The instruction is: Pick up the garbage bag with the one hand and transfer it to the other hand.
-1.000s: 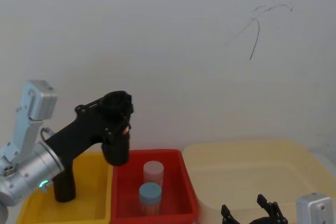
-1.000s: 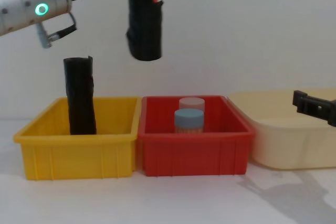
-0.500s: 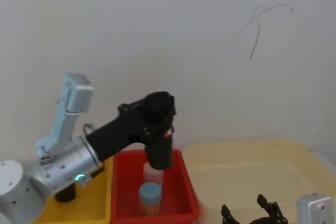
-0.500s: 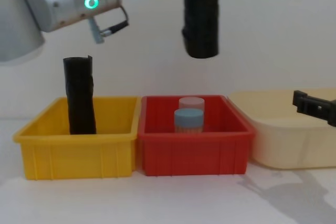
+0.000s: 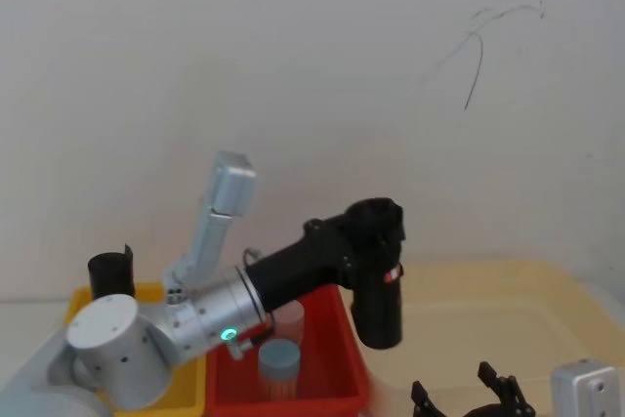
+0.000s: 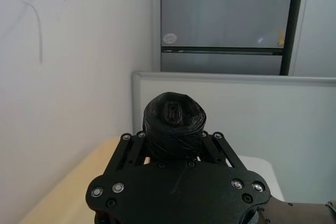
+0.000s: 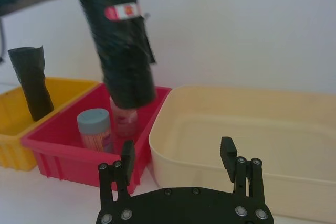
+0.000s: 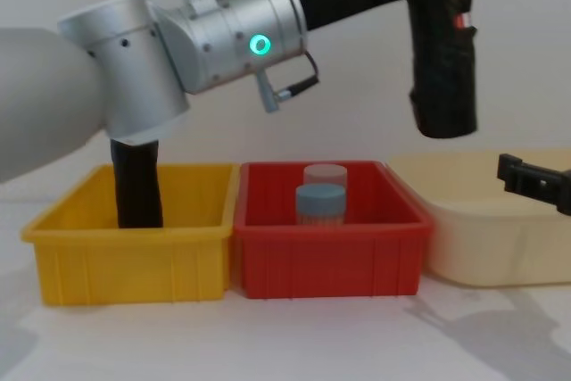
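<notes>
- Garbage bag (image 8: 442,60): a tall black roll of crinkly plastic. It hangs in the air, nearly upright, and touches no bin. Its lower end is above the right end of the red bin (image 8: 330,260), close to the rim of the cream tub (image 8: 482,238).
- Label: a small red-and-white label (image 7: 122,10) sits on the upper side of the roll.
- Left claw (image 6: 173,142): clamped on the upper end of the roll, one finger on each side. The top of the roll sticks out past the fingers in the left wrist view.
- Left arm: silver-grey, with a green glowing ring (image 8: 260,45). It reaches from the left across the yellow bin (image 8: 134,260) and the red bin.
- Right claw (image 7: 178,153): low at the right, over the near side of the cream tub. Its fingers are spread apart and hold nothing. It is well apart from the roll.
- Red bin contents: a blue-lidded jar (image 8: 320,204) in front and a pale pink-lidded jar (image 8: 326,174) behind it.
- Yellow bin contents: a second black roll (image 8: 138,189), standing upright.
- Bench (image 8: 268,336): white. It carries the three containers side by side: yellow, red, cream.
</notes>
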